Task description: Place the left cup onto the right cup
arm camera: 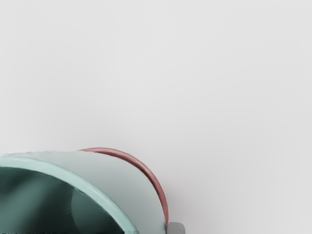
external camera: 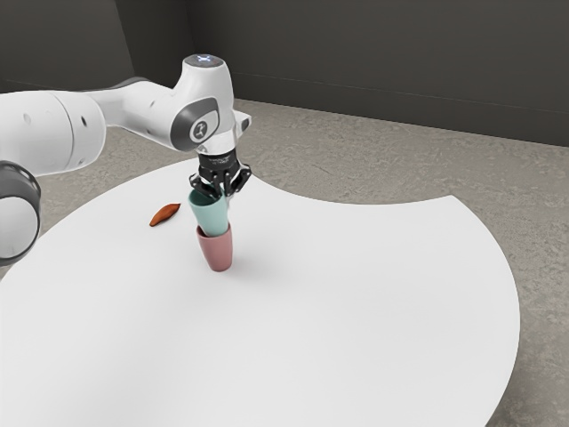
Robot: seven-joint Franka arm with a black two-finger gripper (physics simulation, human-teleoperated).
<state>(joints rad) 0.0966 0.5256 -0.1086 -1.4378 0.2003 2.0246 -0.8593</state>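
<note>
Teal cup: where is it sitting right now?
In the exterior view, left of centre, the teal cup sits tilted in the mouth of the pink cup, directly under the gripper.

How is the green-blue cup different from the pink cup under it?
The pale teal tapered cup sits on top, its bottom tucked into the dusty pink tapered cup, which stands on the round white table. The teal cup leans a little; the pink cup is upright. The black claw is at the teal cup's rim, not the pink cup's. Both are plain, without handles.
</note>
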